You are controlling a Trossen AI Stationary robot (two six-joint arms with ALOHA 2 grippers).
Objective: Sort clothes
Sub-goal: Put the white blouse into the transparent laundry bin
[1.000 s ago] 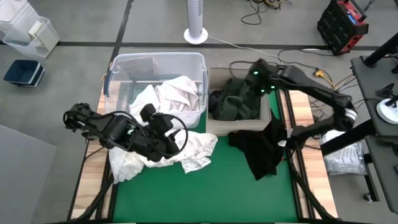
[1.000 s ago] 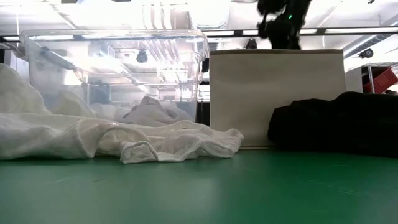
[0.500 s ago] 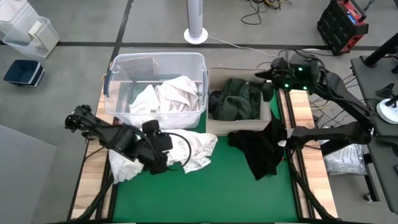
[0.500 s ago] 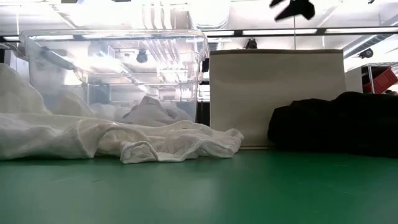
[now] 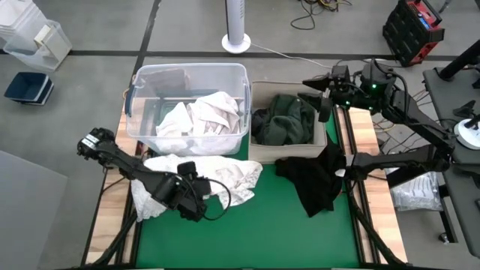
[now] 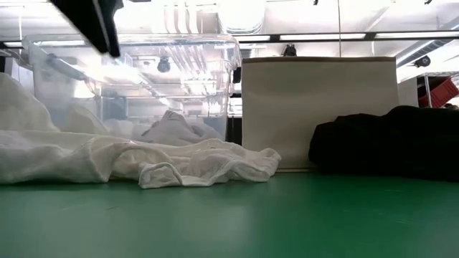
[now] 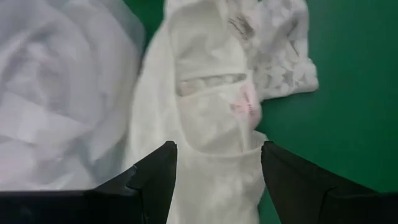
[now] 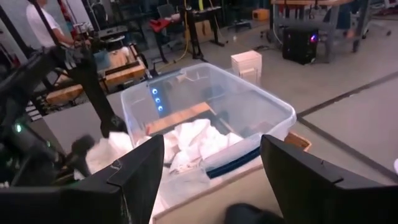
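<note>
while the left claw hangs low over the white garments heaped on the near-left part of the green mat, its two fingers are spread apart with nothing between them, and a cream lacy piece lies right below them. that white heap spills from the left edge of the bench toward the middle, just in front of the clear plastic bin, which already has more white cloth bunched inside it. next to the bin on its right sits a beige fabric box with a dark green garment piled in it. a black garment lies on the mat just in front of that box, near the right side, one corner draped up against the box. the right claw is up in the air at the far right, beside the box's far corner and well apart from the black piece; its fingers are released and wide, nothing in them. from bench height the white heap and the black one both rest flat on the mat, with the bin and box standing behind them.
</note>
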